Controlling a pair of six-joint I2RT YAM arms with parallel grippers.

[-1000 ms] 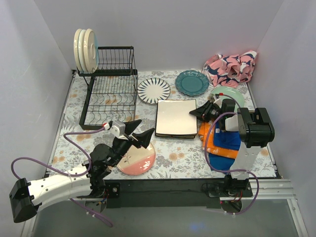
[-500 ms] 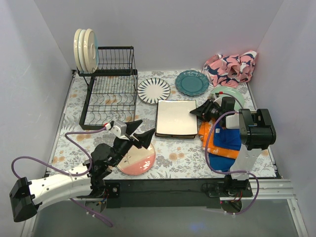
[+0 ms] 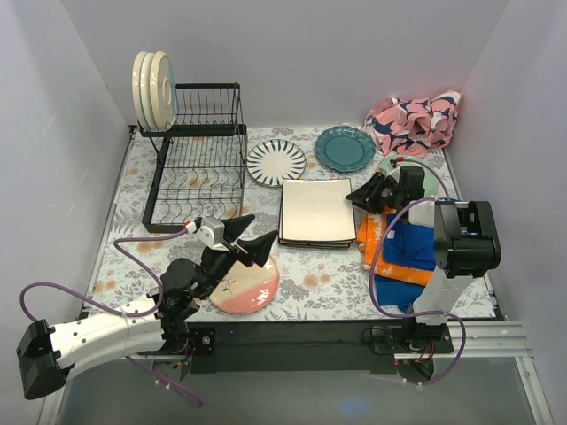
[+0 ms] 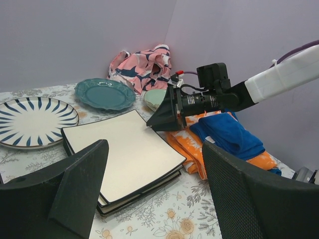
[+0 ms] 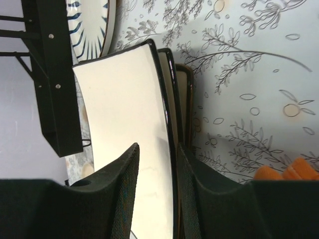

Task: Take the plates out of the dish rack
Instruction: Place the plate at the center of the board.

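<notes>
Cream square plates (image 3: 316, 211) lie stacked on the counter (image 3: 328, 285); my right tool (image 3: 351, 196) sits narrowly parted at their right edge, my left tool (image 3: 259, 230) gapes wide, and round plates (image 3: 152, 88) stand atop the dish rack (image 3: 199, 168).

No readable txt, labels, brands, nos. or signs in any view.

A crumpled pink cloth (image 3: 415, 122) sits in the far right corner of the floral table (image 3: 328, 276), and an orange-and-blue cloth (image 3: 403, 257) (somewhat rumpled) lies by its right edge.
</notes>
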